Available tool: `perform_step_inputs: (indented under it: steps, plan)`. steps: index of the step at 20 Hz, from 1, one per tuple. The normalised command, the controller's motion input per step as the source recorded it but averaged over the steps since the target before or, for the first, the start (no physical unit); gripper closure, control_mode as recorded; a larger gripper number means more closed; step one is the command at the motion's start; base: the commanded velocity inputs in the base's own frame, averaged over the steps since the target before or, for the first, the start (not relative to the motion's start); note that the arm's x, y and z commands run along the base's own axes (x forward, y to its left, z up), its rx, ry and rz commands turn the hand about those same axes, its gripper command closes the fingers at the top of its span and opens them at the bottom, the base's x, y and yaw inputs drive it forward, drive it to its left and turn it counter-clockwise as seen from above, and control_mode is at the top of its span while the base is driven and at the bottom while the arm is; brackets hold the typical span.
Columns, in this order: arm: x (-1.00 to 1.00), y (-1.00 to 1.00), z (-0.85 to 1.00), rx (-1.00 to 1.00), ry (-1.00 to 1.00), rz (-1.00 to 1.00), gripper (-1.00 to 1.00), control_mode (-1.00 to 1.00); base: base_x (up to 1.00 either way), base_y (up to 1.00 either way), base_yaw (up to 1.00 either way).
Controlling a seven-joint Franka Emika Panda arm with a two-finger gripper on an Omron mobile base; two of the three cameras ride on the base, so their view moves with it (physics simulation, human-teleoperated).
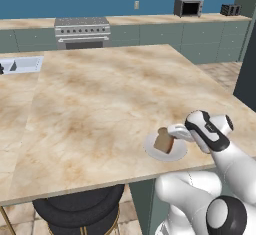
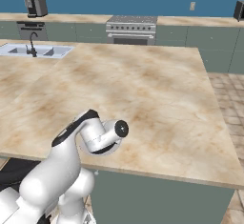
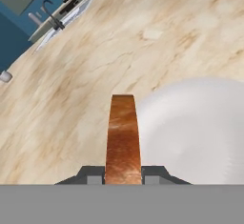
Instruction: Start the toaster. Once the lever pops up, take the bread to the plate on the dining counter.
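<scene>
The bread point(image 1: 163, 140) is a brown slice held on edge, and my gripper point(image 1: 171, 134) is shut on it. It hangs over the left part of the white plate point(image 1: 172, 152) near the front edge of the dining counter point(image 1: 100, 109). From the frames I cannot tell whether its lower edge touches the plate. In the hand view the bread point(image 3: 123, 132) rises edge-on between my gripper's point(image 3: 123, 175) fingertips point(image 3: 93, 174), with the plate point(image 3: 200, 127) to its right. The dark toaster point(image 1: 230, 9) stands far off on the back counter at the upper right.
A grey oven box point(image 1: 188, 7) sits left of the toaster. A stove point(image 1: 82, 31) is at the back wall. A sink point(image 1: 25, 65) with a faucet point(image 2: 32, 44) is set in the counter's far left. A black stool point(image 1: 80, 209) stands under the front edge.
</scene>
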Motion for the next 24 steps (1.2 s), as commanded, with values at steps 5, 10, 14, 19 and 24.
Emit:
perform_step_inputs:
  steps: [5,10,14,19,24]
  plan:
    - [0.0,0.0,-0.17,0.0,0.0,0.0,1.0,-1.0,0.0,0.0,0.0]
    - [0.01,0.0,-0.11,0.0,-0.06,0.0,1.0,-1.0,0.0,0.0,0.0]
    - [0.05,0.01,-0.16,0.0,-0.07,0.0,1.0,-1.0,0.0,0.0,0.0]
    - [0.01,0.04,-0.18,0.0,-0.02,0.0,1.0,-1.0,0.0,0.0,0.0]
    - [0.0,0.07,-0.17,0.0,-0.01,0.0,1.0,-1.0,0.0,0.0,0.0]
